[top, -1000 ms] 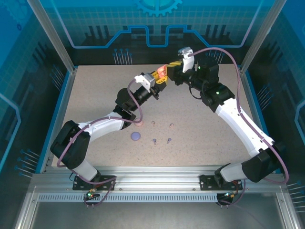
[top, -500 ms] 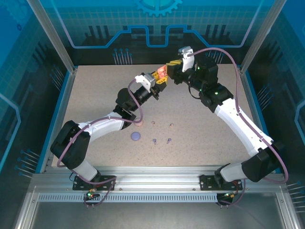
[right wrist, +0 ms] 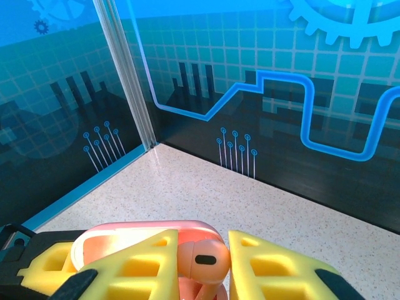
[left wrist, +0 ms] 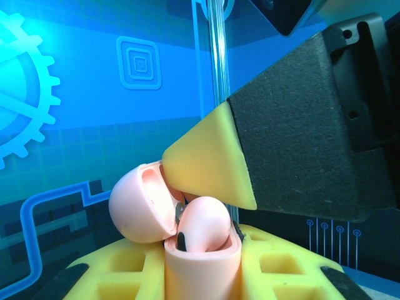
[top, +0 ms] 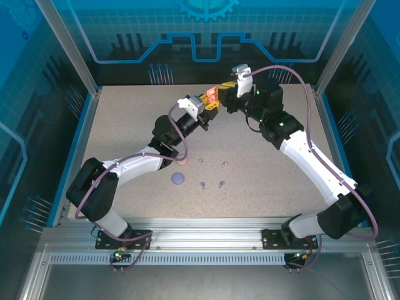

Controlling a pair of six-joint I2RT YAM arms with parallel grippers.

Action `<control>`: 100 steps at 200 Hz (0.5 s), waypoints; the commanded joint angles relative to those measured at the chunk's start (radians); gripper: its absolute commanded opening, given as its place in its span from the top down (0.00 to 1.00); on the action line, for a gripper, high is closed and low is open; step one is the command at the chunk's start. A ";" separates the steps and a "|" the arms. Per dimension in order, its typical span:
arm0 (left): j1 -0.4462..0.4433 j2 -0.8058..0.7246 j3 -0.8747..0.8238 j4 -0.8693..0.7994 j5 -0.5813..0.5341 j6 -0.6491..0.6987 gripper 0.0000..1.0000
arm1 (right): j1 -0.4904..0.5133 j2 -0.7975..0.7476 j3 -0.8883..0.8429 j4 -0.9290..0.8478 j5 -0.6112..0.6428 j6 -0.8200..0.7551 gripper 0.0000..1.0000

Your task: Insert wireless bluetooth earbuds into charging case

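The metal frame along the speckled worktop's near edge carries both arms. The left arm (top: pixel 134 164) and the right arm (top: pixel 309 156) reach towards the far middle, where their claws meet above the surface.

The left claw (left wrist: pixel 201 265) is pressed together on the coral charging case (left wrist: pixel 200 259), which stands upright between its yellow fingers. The case's lid (left wrist: pixel 139 203) is tipped open to the left in the left wrist view.

The right claw (right wrist: pixel 199 265) is part open at a coral earbud (right wrist: pixel 203 255). The earbud's rounded head sits at the mouth of the case. In the left wrist view, one right fingertip (left wrist: pixel 206 169) lies against that head.

Nearer the arm bases, a purple case (top: pixel 179 178) lies shut on the worktop. Just to its right lie two purple earbuds (top: pixel 202 184), side by side. A little farther back lie two pale pink earbuds (top: pixel 201 161), also apart from each other.
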 commanded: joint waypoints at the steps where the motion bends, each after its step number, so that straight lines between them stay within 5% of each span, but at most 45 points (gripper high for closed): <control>1: -0.008 -0.012 0.038 0.083 0.010 0.008 1.00 | 0.011 -0.018 -0.026 -0.004 0.029 -0.020 0.78; 100: -0.008 -0.008 0.044 0.083 0.008 0.006 1.00 | 0.069 -0.018 -0.031 -0.024 0.115 -0.123 0.77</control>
